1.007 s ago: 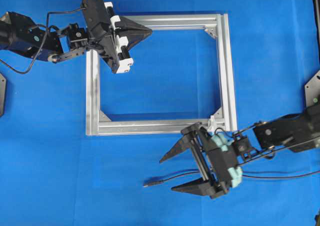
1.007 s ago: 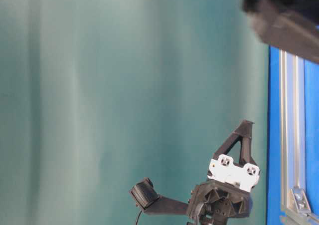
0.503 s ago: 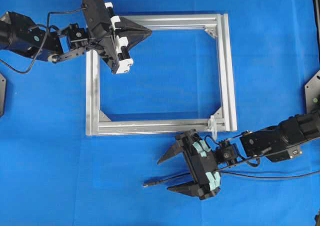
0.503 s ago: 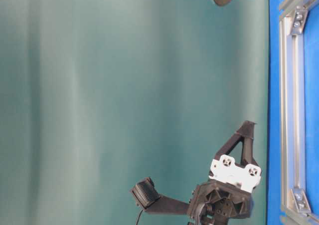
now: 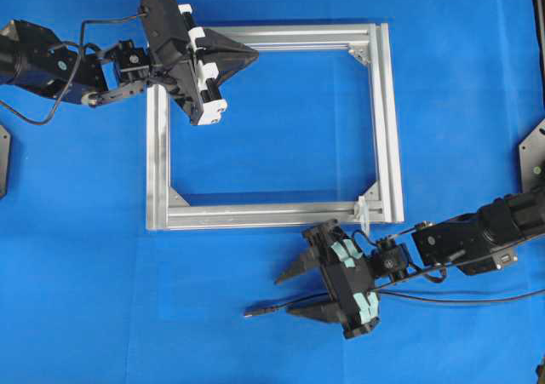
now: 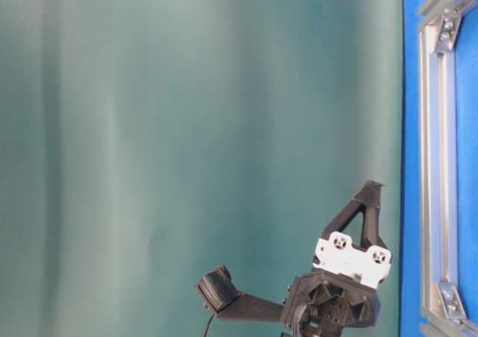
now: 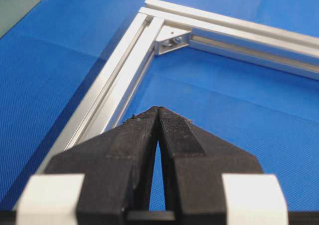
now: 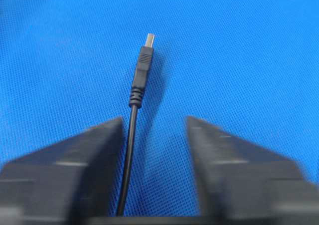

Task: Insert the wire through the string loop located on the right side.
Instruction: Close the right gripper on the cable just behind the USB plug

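Note:
The black wire lies on the blue mat below the silver frame, its plug tip pointing left. My right gripper is low over it, jaws partly apart, straddling the wire just behind the plug. In the right wrist view the wire runs between the fingers, close to the left finger, with a gap to the other one. The small white string loop stands at the frame's lower right corner, just above the right wrist. My left gripper hovers shut and empty over the frame's upper left corner.
The wire trails off to the right across the mat under the right arm. The aluminium frame has corner brackets. Black base parts sit at the right edge and left edge. The table-level view shows the frame rail.
The right gripper dropped straight down over the wire, and its jaws have narrowed markedly around it. The left arm has not moved.

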You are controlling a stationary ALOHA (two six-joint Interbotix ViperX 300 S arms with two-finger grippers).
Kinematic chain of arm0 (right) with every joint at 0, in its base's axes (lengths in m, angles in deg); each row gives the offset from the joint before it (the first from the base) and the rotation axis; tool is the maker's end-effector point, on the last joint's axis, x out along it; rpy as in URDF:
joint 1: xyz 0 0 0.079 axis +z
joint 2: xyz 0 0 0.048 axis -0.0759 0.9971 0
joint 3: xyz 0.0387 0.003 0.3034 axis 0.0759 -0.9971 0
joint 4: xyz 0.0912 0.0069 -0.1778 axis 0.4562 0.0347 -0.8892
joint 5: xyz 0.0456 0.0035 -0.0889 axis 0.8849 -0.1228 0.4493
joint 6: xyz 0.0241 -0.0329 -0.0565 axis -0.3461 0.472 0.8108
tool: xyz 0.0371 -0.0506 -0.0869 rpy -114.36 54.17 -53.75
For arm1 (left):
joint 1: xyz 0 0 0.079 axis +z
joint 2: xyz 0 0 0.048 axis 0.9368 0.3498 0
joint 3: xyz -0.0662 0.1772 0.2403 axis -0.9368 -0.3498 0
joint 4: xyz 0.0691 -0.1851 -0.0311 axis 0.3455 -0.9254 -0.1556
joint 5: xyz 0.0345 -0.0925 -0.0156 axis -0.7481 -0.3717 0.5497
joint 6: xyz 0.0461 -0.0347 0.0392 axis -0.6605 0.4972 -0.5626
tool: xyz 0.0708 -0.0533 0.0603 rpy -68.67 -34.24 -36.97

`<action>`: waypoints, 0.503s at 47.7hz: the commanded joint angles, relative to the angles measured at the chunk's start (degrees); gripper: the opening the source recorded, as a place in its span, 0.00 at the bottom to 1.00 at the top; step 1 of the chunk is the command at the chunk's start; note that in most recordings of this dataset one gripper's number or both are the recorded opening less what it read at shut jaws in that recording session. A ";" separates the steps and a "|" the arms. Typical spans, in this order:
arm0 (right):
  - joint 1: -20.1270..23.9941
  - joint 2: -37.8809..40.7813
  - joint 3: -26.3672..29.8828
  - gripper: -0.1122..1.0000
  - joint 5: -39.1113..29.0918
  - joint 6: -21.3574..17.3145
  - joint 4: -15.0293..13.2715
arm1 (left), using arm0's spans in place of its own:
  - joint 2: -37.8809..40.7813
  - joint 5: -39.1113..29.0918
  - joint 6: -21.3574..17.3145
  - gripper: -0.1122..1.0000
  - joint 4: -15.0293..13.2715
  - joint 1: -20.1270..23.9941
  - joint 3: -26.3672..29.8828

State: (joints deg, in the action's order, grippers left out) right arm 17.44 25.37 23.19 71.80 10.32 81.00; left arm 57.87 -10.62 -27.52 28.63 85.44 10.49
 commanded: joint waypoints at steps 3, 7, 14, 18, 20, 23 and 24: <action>0.18 -1.41 0.62 0.22 0.26 0.18 -0.35 | -1.58 0.26 -0.18 0.10 0.18 -0.09 0.97; 0.18 -1.41 0.62 0.10 0.26 0.18 -0.44 | -1.58 0.26 -0.18 0.10 0.18 -0.09 0.97; 0.18 -1.41 0.70 0.07 0.18 0.18 -0.44 | -1.58 0.26 -0.18 0.10 0.18 -0.09 0.79; 0.18 -1.49 0.79 0.07 0.18 0.18 -0.44 | -1.67 0.26 -0.09 0.10 0.18 -0.09 0.70; 0.18 -1.67 0.70 0.07 0.18 0.18 -0.44 | -1.67 0.26 -0.09 0.10 0.18 -0.09 0.62; 0.18 -2.11 0.70 0.07 0.18 0.09 -0.44 | -1.67 0.18 -0.09 0.10 0.18 -0.09 0.62; 0.18 -2.29 0.70 0.07 0.18 0.09 -0.44 | -1.67 0.18 -0.09 0.10 0.18 -0.09 0.62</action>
State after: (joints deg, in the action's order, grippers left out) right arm 17.44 25.37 23.19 71.80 10.41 80.65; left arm 57.87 -10.62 -27.61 28.63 85.44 10.49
